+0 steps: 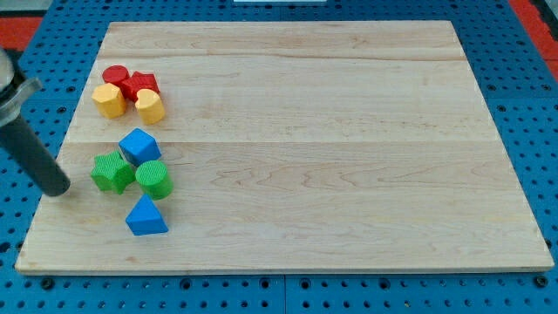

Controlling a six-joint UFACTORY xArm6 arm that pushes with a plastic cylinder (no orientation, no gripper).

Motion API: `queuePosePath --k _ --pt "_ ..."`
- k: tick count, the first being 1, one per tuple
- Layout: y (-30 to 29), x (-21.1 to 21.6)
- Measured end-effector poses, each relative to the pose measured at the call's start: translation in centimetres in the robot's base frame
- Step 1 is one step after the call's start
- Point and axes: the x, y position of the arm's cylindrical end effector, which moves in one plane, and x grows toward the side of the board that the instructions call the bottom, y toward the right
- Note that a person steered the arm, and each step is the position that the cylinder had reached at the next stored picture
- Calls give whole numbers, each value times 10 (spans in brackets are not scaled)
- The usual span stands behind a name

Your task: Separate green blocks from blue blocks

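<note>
Tool tip (57, 188) at worktop (349, 131) left edge, gripping nothing, just left of green star (112, 172); green cylinder (154, 179), blue cube (139, 145), blue triangle (146, 216) clustered beside.

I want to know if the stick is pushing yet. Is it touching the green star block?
No, my tip sits at the view's left of the green star block, with bare board showing between them.

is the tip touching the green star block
Apart: the camera view shows bare board between my tip and the green star block, which lies to the tip's right.
</note>
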Motion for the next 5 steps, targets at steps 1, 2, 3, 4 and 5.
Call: queuePosePath --k 1,2,3,4,5 --pt "3 -19" --pt "3 -16" --pt "5 -14" --pt "25 -14" --pt "61 -14"
